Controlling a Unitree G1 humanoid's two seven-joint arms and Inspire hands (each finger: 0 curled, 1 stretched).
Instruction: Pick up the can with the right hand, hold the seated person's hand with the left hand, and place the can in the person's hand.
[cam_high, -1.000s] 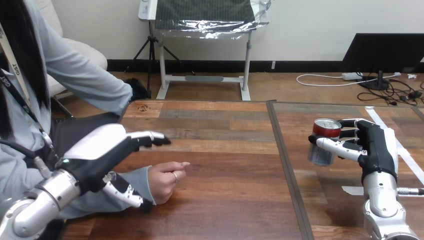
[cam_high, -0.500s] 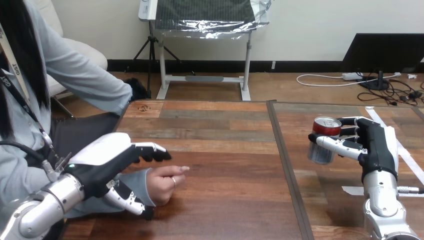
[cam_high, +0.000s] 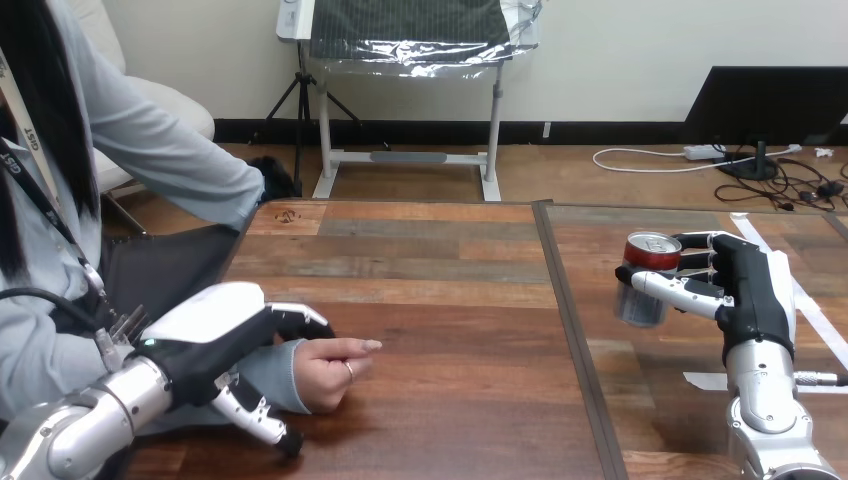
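Head view: a humanoid robot works at a wooden table (cam_high: 440, 260), with a person seated at its 9 o'clock side.
Right hand (cam_high: 748, 295): at the table's 3 o'clock, standing upright on its silver forearm, fingers and thumb clamped round the can.
Can (cam_high: 643, 285): red and silver, top up and leaning slightly, at the right hand's 9 o'clock side, well apart from the person.
Left hand (cam_high: 210, 335): at the table's 8 o'clock, set over the person's grey sleeve (cam_high: 268, 372) at the wrist; whether it grips cannot be told.
Person's hand (cam_high: 332, 368): loosely closed, resting on the table at the left hand's 3 o'clock, just beyond the sleeve cuff.
Between them: bare planks separate the person's hand from the can.
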